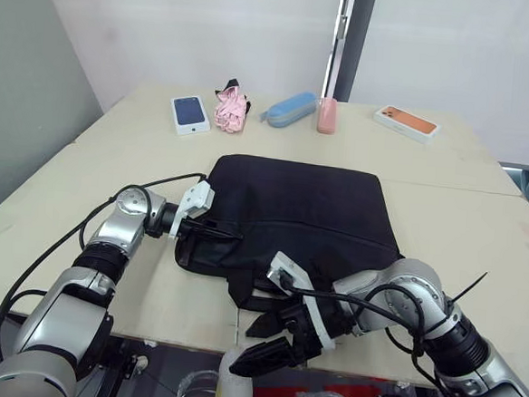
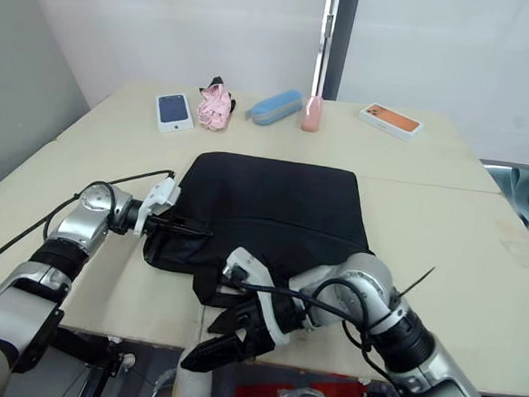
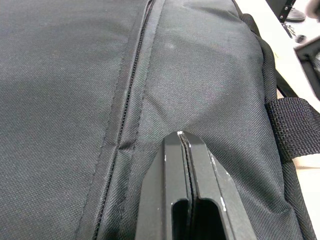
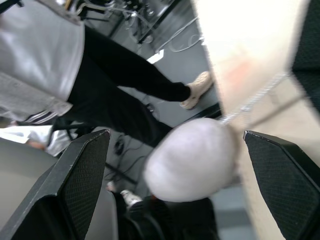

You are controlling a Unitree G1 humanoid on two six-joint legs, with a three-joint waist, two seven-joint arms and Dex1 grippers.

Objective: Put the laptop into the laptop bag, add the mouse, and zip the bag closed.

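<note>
The black laptop bag (image 1: 291, 205) lies flat in the middle of the table (image 1: 461, 240), strap handles (image 1: 247, 293) toward the front edge. My left gripper (image 1: 215, 234) rests on the bag's near left corner, shut, its fingertips (image 3: 175, 150) pinching a pucker of fabric beside a closed zip line (image 3: 131, 95). My right gripper (image 1: 240, 349) hangs open just past the table's front edge, below the handles, holding nothing; its fingers (image 4: 75, 170) stand wide apart. The laptop and the mouse are out of view.
Along the table's far edge lie a boxed blue phone (image 1: 190, 113), a pink bundle (image 1: 231, 108), a blue pouch (image 1: 290, 108), a pink cylinder (image 1: 327, 116) and an orange phone box (image 1: 406, 123). A person (image 4: 115, 80) stands on the floor beside the table.
</note>
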